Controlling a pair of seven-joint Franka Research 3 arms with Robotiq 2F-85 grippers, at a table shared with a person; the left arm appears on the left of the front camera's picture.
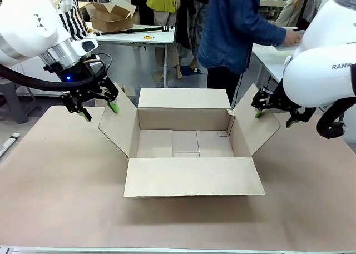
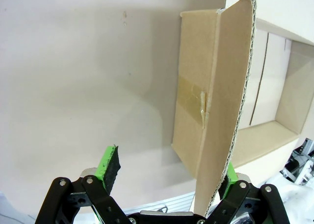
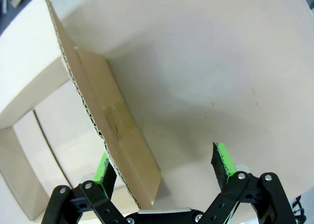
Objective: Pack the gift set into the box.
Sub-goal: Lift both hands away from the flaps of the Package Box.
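**Open box flanked by two released claws**

The box is seen in the middle of the counter, with its four flaps folded outward and its bare cardboard floor exposed. The near and far flaps are laid almost flat, while the left flap and the right flap are raised at a slant.

The left claw is held at the outer edge of the left flap. In the left wrist view, this claw is spread wide, and the flap's corrugated edge is taken between its fingers, close to one green pad and well apart from the other.

The right claw is placed likewise at the right flap. In the right wrist view it is also released, with the flap caught just beside one pad.

A person in a blue top is seen beyond the counter's far side.
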